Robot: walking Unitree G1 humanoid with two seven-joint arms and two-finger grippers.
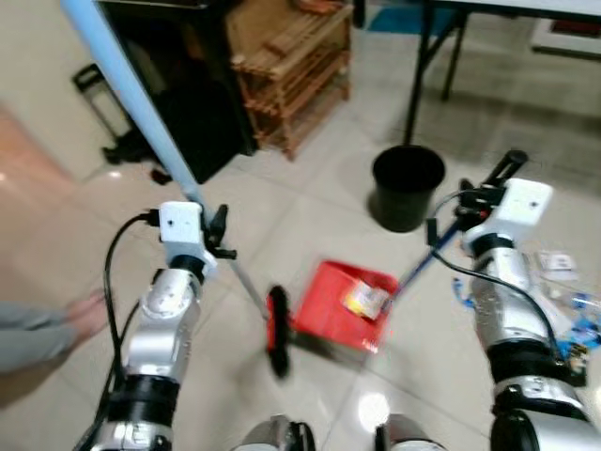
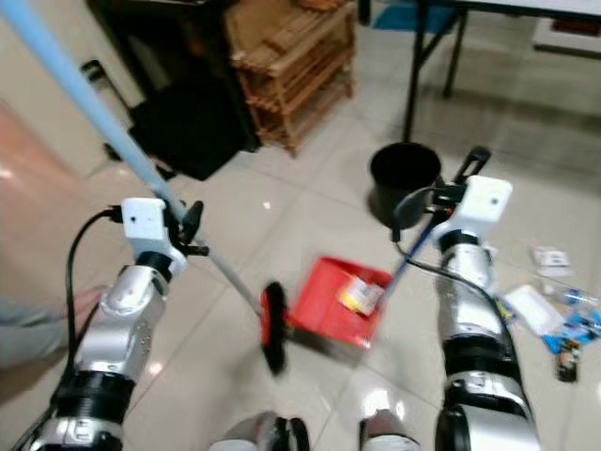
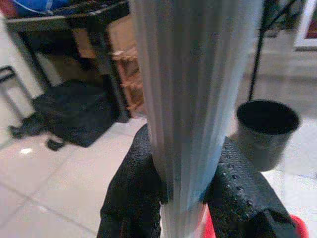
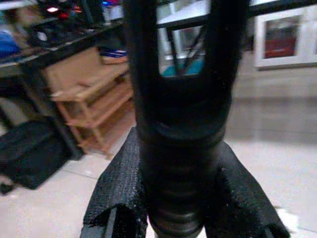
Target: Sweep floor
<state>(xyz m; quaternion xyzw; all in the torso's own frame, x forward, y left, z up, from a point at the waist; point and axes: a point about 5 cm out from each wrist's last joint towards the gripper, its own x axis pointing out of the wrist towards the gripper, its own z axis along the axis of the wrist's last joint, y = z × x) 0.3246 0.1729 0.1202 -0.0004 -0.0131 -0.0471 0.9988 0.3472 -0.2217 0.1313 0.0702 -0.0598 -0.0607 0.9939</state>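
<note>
My left gripper point(image 1: 214, 230) is shut on the broom's pale blue handle point(image 1: 131, 99), which slants up to the top left. Its black brush head point(image 1: 278, 331) rests on the tiled floor just left of the red dustpan point(image 1: 331, 303). In the left wrist view the black fingers point(image 3: 233, 186) clamp the ribbed handle point(image 3: 193, 94). My right gripper point(image 1: 490, 188) is shut on the dustpan's black grip point(image 4: 181, 148); its blue stem point(image 1: 423, 263) runs down to the pan. A crumpled wrapper point(image 1: 366, 299) lies in the pan.
A black bin point(image 1: 407, 186) stands beyond the dustpan. Litter point(image 1: 563, 291) is scattered on the floor at the right. A wooden rack point(image 1: 296, 66), a black bag point(image 1: 202, 113) and table legs point(image 1: 418, 70) lie further back. A person's foot point(image 1: 84, 315) is at the left.
</note>
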